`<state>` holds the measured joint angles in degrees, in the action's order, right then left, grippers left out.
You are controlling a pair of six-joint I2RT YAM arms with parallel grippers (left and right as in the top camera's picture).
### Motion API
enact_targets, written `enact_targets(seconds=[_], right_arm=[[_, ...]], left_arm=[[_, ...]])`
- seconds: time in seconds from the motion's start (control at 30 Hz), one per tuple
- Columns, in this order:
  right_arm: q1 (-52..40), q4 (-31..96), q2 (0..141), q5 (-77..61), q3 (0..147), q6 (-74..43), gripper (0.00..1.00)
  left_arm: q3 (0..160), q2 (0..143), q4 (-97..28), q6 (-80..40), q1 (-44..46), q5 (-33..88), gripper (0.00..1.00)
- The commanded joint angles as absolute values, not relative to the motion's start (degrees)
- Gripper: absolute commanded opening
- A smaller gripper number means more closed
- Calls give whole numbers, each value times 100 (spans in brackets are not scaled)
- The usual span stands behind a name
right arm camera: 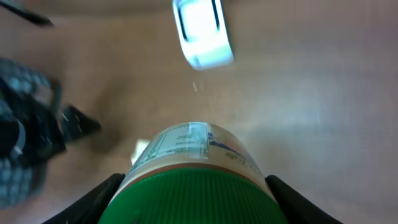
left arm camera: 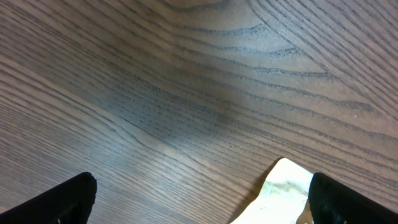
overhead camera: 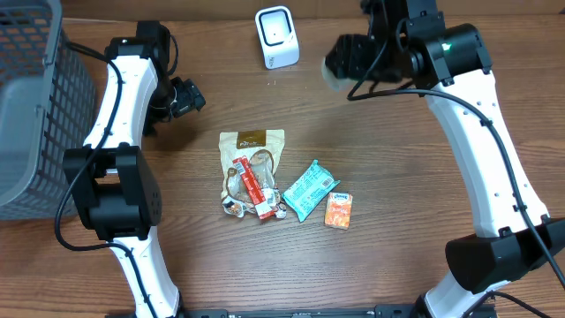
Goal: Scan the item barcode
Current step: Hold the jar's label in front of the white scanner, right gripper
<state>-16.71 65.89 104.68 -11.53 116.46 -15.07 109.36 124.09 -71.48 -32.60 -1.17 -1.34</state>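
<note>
Tabletop, brown wood grain (overhead camera: pixel 424 265), sits under everything; the step in hand looks like presenting the item to the reader. My right claw (right arm camera: pixel 196 208) is clenched on the round jar with a green ribbed lid and printed label (right arm camera: pixel 186 146), held in the air near the white boxy barcode scanner (overhead camera: pixel 276 37) at the far edge and clear of it. To do it well, I reckon: roll the jar until the code panel faces the scanner window, square it up, hold steady, and keep the same squeeze. The code itself is too blurred to find. My left claw (left arm camera: pixel 202 199) is spread wide and grasps nothing, low over the table by the pile. Counts: one grey mesh basket (overhead camera: pixel 35 97), one beige pouch (overhead camera: pixel 252 146), one jar, one scanner, one teal packet (overhead camera: pixel 309 190), one red stick sachet (overhead camera: pixel 247 181), one orange carton (overhead camera: pixel 338 212). The pile also holds small wrappers I can't count.
</note>
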Motion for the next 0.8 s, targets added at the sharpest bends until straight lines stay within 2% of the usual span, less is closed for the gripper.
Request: enact_targets(seconds=[0.0,0.33,0.77], right_arm=[[-1737,6086,10442,-1015,11808,-1546,9],[-1737,4617,11093,-757,11802,-1544,8],[-1914,1653,13013,-757,11793,-1546,8]], left_arm=[[11034,12322,-7146,-3190,-106,-191,100],[11034,12322,-7146,-3190,-106,-191,100],[11034,12322,-7146,-3190,-106,-191,100]])
